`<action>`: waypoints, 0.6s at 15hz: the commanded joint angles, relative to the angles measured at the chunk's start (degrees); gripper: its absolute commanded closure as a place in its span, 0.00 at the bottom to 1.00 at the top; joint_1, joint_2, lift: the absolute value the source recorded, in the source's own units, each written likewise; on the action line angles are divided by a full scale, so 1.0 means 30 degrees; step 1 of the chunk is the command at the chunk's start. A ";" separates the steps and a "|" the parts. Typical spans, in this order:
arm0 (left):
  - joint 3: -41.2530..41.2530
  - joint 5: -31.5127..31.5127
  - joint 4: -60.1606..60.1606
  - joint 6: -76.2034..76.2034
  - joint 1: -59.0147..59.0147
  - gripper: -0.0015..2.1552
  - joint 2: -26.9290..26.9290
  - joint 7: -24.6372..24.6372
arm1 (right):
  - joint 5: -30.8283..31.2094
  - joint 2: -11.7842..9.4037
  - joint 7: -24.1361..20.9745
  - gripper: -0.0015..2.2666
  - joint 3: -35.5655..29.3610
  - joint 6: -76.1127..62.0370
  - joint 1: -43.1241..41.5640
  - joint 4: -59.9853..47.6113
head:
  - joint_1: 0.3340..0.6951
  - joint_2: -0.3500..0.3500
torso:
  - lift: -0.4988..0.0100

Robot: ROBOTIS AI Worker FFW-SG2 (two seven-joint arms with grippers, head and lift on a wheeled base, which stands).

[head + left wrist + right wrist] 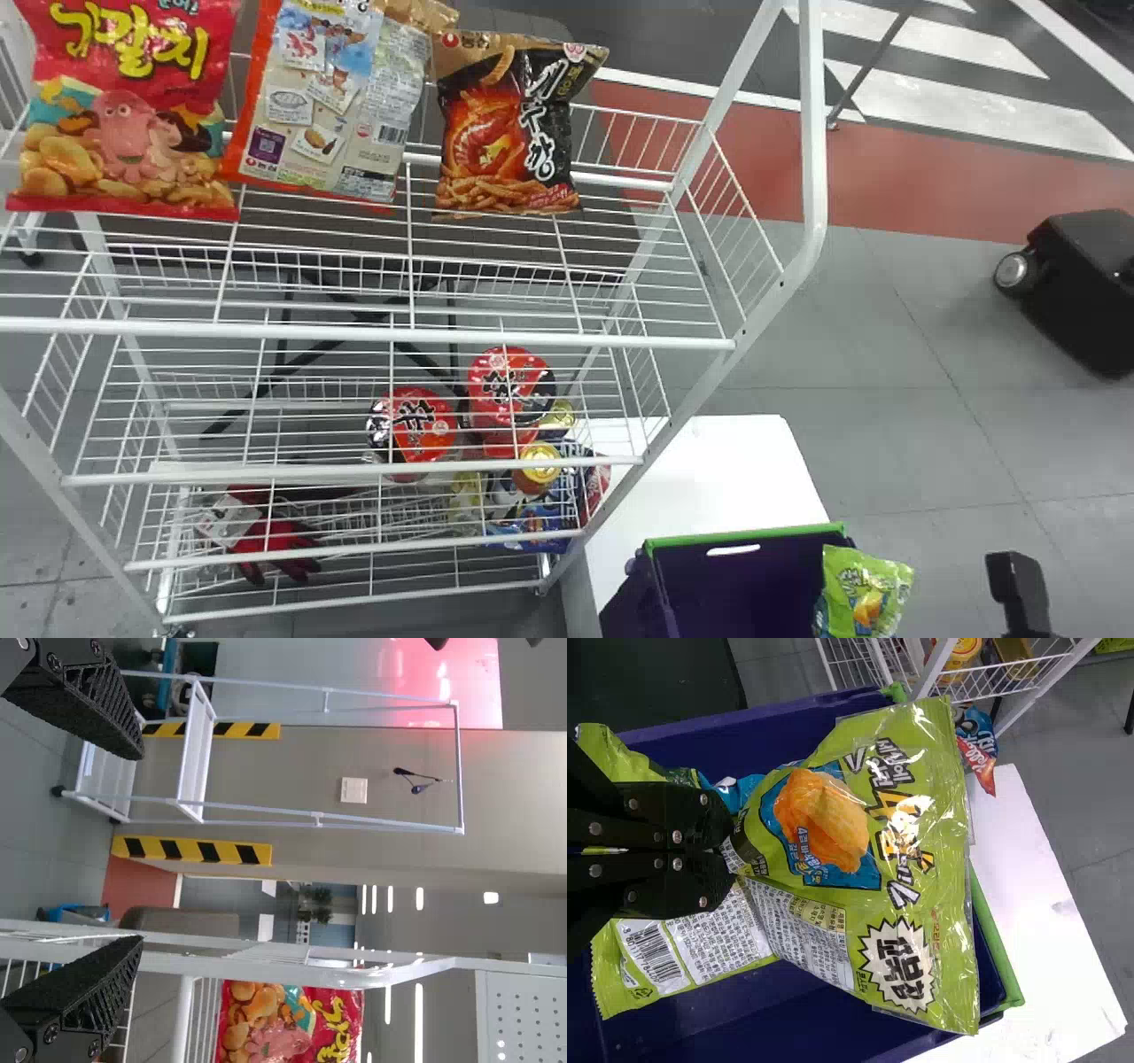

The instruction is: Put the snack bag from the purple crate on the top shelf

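The left gripper [142, 848] is spread wide; the top shelf [354, 335] bears three other bags [341, 115]; farther right, over the purple crate [735, 576], the green snack bag [864, 589] is pinched tight in the right gripper [728, 850]

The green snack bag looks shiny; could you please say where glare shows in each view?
Right wrist view: white glints on the green snack bag, washed-out white surface; left wrist view: bright spots and red glow on the smooth panel; head view: white surface nearly blank.
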 commanded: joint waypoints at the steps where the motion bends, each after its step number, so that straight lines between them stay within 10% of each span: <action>1: 0.0000 -0.0001 -0.0151 0.0000 0.0148 0.03 0.0001 0.0000 | -0.0024 0.0000 0.0000 0.98 -0.0067 -0.0013 0.0058 0.0000 | 1.00 0.00 | 0.83; 9: 0.0352 -0.0089 -0.0531 0.0351 0.0441 0.03 0.0060 -0.0029 | -0.0083 -0.0029 -0.0029 0.98 0.0050 -0.0013 0.0087 0.0000 | 1.00 0.00 | 0.89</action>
